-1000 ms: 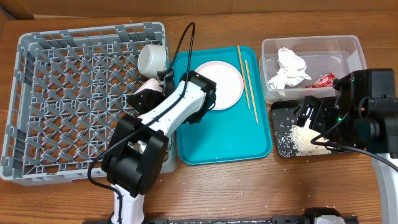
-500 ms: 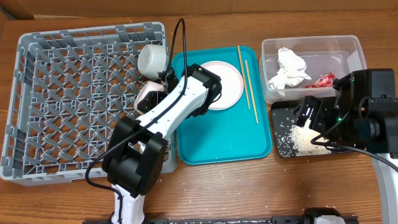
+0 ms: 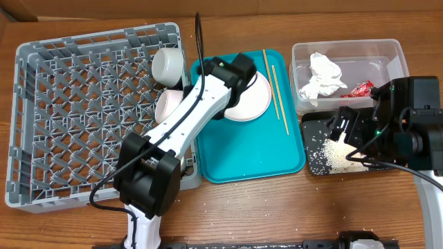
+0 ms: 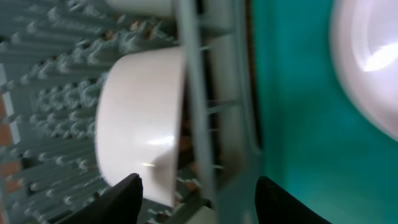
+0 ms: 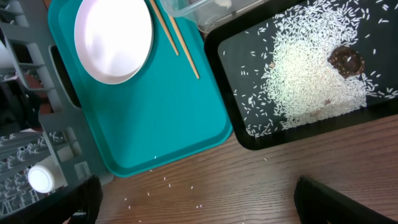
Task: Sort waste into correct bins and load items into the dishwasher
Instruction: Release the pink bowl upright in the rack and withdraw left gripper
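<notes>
Two pieces, the white bowl [image 4: 137, 124] and small cup [image 3: 168, 64], lie tipped in the grey rack [image 3: 69, 104] by its tray-side wall, I'd guess where the reach is shortest. My left gripper [image 4: 199, 199] hangs spread and empty over that wall, facing down at it and the pieces in the rack. The right gripper [image 5: 199, 205] hovers splayed and empty near the black tray [image 5: 245, 140] holding the rice [image 5: 298, 68].

Left arm [image 3: 187, 117]: white links, black joints, black cable; left claw [image 4: 199, 194] black. Right arm [image 3: 410, 114] black.
</notes>
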Motion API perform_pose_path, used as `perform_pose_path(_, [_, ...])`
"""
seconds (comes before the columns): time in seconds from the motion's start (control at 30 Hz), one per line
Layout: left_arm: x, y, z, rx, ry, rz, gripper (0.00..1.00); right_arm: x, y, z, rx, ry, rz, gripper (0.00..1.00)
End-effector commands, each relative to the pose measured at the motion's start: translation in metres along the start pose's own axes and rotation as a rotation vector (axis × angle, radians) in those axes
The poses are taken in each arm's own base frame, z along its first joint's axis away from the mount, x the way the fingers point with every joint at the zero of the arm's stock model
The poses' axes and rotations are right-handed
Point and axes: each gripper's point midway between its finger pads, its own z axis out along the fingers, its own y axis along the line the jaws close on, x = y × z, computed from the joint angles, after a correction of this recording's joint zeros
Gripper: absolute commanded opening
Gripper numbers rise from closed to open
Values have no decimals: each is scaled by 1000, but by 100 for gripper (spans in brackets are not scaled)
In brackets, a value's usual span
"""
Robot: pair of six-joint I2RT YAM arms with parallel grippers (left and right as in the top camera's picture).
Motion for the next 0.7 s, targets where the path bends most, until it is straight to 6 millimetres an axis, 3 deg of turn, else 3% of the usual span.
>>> perform_pose_path(0.0, [-16, -35, -32, 239, -21, 97, 61, -5, 2, -6, -3, -30, -11, 100])
perform_pose_path(0.13, [-23, -63, -51, 428, -40, 137, 60, -5, 2, -6, -3, -30, -11, 100])
perform_pose_path(0.27, [-17, -73, -45, 458, -9, 113, 56, -5, 2, -6, -3, -30, -11, 100])
perform_pose_path(0.43, [15, -76, -19, 415, 116, 65, 54, -5, 2, -6, -3, -30, -11, 100])
perform_pose_path(0.67, [59, -70, 2, 354, 268, 85, 49, -5, 2, -6, -3, -30, -11, 100])
